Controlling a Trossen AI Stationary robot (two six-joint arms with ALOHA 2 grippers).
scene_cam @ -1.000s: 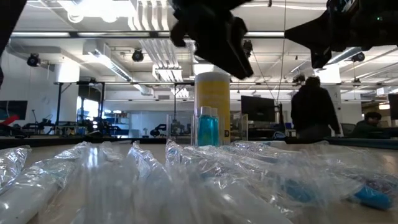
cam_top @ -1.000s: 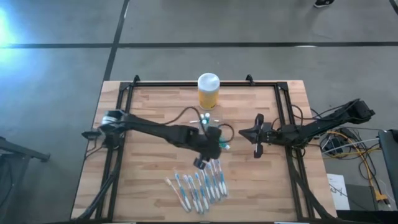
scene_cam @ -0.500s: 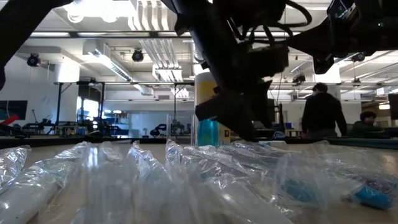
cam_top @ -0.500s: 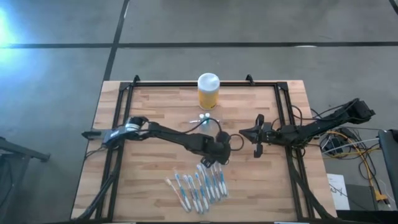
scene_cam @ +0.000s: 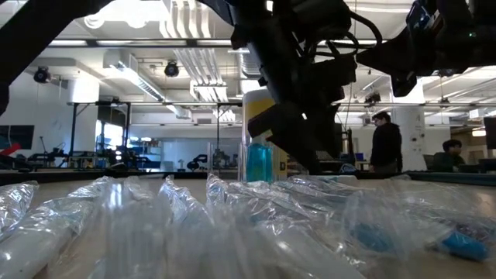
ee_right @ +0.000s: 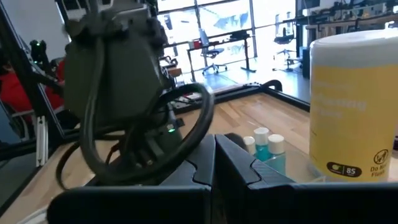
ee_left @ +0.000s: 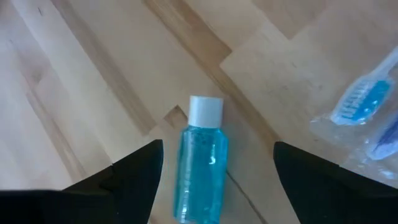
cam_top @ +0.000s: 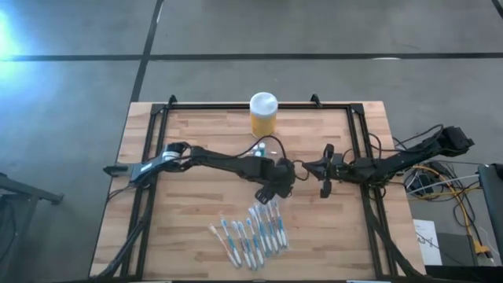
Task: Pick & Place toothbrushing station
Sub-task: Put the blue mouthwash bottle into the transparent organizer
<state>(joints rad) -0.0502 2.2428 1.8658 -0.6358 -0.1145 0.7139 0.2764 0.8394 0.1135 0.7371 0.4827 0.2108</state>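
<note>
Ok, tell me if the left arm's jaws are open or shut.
Open. In the left wrist view the left jaws stand wide apart, the blue bottle lying between them, untouched.

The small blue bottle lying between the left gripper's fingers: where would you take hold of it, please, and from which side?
Probably across the middle of the blue bottle, coming straight down from above. It lies flat on the wooden table, white cap pointing away, and the left gripper is open with a finger on each long side.

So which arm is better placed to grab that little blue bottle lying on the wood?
Left. The left hand hangs open right over the blue bottle, one finger on each side. The right hand is shut and waits off to the side.
</note>
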